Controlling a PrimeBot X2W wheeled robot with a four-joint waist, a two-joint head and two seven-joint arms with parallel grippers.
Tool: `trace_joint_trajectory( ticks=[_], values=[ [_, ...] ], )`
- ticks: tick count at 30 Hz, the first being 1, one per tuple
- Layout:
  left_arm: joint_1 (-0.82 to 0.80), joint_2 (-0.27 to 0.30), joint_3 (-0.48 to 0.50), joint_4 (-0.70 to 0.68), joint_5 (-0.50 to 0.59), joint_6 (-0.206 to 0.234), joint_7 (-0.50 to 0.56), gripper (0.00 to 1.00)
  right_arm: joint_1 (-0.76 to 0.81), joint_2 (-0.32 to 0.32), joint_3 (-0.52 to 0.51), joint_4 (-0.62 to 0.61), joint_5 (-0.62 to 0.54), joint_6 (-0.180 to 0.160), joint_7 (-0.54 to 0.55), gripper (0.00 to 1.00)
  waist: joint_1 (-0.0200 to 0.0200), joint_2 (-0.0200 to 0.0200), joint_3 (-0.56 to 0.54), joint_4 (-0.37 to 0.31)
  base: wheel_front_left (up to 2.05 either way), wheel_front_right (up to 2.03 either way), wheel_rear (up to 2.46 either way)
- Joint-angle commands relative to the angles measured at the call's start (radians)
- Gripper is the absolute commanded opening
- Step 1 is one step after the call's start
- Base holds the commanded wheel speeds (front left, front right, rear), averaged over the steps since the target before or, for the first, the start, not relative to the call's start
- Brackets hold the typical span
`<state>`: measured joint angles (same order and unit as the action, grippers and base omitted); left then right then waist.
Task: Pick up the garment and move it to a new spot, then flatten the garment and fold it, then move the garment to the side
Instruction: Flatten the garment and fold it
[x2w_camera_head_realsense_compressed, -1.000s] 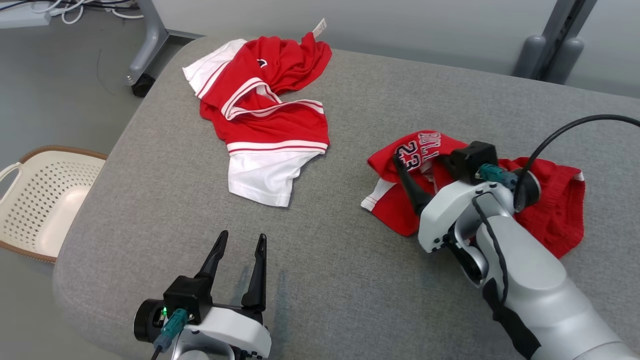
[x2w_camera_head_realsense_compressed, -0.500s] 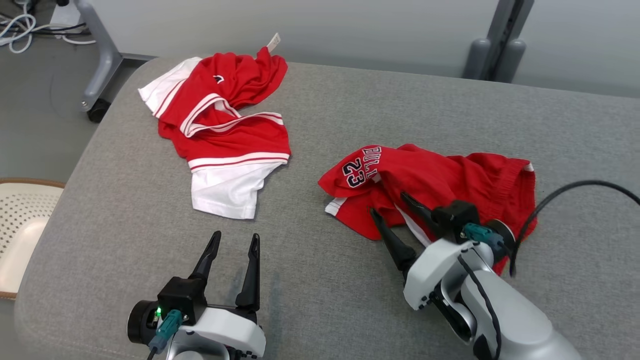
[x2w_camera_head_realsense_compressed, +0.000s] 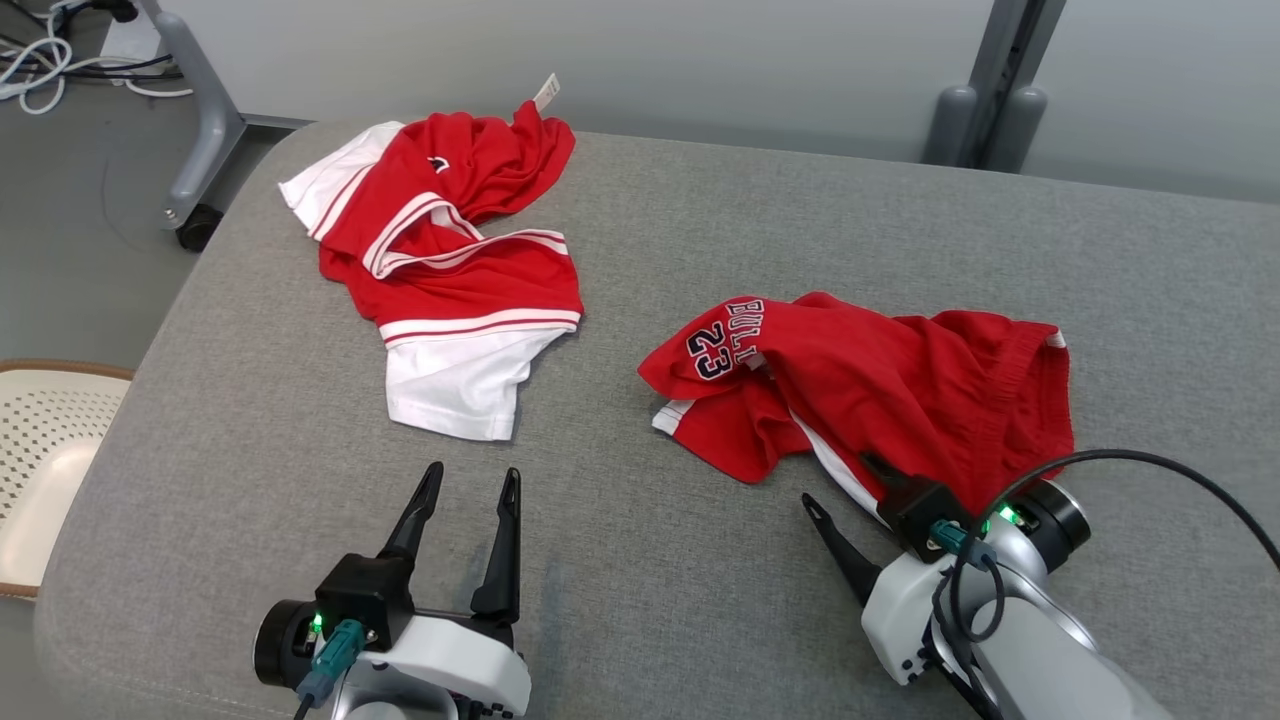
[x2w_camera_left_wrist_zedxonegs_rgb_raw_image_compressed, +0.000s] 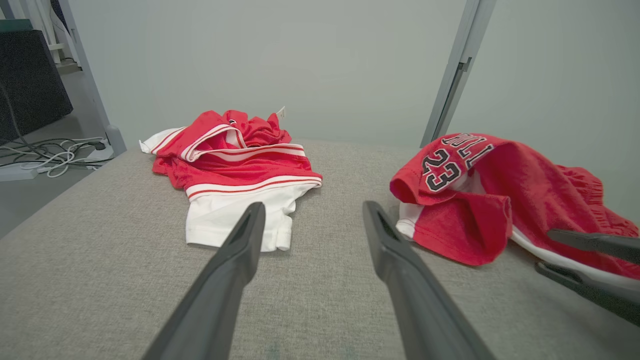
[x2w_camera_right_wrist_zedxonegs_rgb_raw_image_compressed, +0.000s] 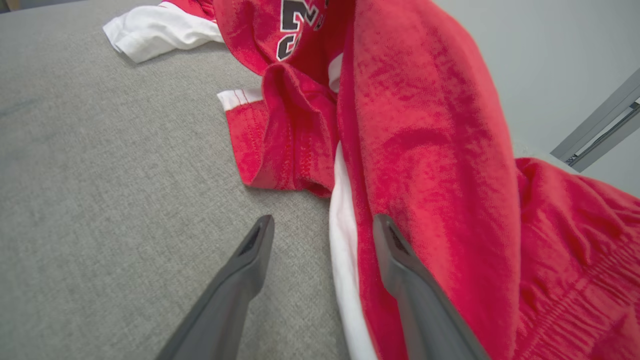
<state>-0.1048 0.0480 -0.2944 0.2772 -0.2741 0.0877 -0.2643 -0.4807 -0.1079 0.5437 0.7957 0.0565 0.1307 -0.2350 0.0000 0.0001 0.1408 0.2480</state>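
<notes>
- Shorts (x2w_camera_head_realsense_compressed: 900, 390), red, crumpled, centre-right on grey cushion (x2w_camera_head_realsense_compressed: 700, 600).
- Right gripper (x2w_camera_head_realsense_compressed: 840, 482), lower right, spread, empty, one finger over shorts' edge; closing here may catch one layer and bunch it.
- Left gripper (x2w_camera_head_realsense_compressed: 474, 470), lower left, spread, empty.

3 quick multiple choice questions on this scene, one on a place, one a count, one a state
1. The red 23 shorts lie where, relative to the red and white shirt? A) on top of it B) to its right, apart C) to its left
2. How many garments lie on the grey cushion? A) three B) one C) two
3. The right claw is: A) open at the shorts' near edge B) shut on the shirt C) shut on nothing
B, bare cushion shows between them; C, shirt and shorts; A, its jaws stand apart in the right wrist view.
</notes>
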Motion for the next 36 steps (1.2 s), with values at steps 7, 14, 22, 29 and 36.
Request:
trace_joint_trajectory(
  ticks=[7,14,22,29,36],
  values=[
    [0.009,0.004,0.013,-0.001,0.005,0.000,-0.001,1.00,0.024,0.018,-0.097,0.035,-0.162,0.000,0.065,0.43,0.0000,-0.0001,-0.002,0.018,0.00,0.00,0.00],
    [0.011,0.004,0.011,-0.003,0.003,0.003,-0.001,1.00,0.035,0.031,-0.175,0.018,-0.234,0.000,0.064,0.00,0.0000,-0.0001,-0.008,0.006,0.00,0.00,0.00],
    [0.023,0.004,0.015,0.007,0.015,-0.004,-0.001,1.00,0.043,0.051,-0.141,-0.116,-0.186,0.000,-0.013,0.00,0.0000,-0.0001,-0.030,-0.020,0.00,0.00,0.00],
    [0.034,0.004,0.017,0.013,0.022,-0.009,-0.001,1.00,0.069,0.045,-0.084,-0.367,-0.137,0.000,-0.027,0.00,0.0000,-0.0001,-0.055,-0.045,0.00,0.00,0.00],
    [0.047,0.004,0.022,0.018,0.027,-0.012,-0.001,1.00,0.124,0.010,-0.098,-0.613,-0.083,0.000,-0.013,0.00,0.0000,-0.0001,-0.075,-0.063,0.00,0.00,0.00]
  ],
)
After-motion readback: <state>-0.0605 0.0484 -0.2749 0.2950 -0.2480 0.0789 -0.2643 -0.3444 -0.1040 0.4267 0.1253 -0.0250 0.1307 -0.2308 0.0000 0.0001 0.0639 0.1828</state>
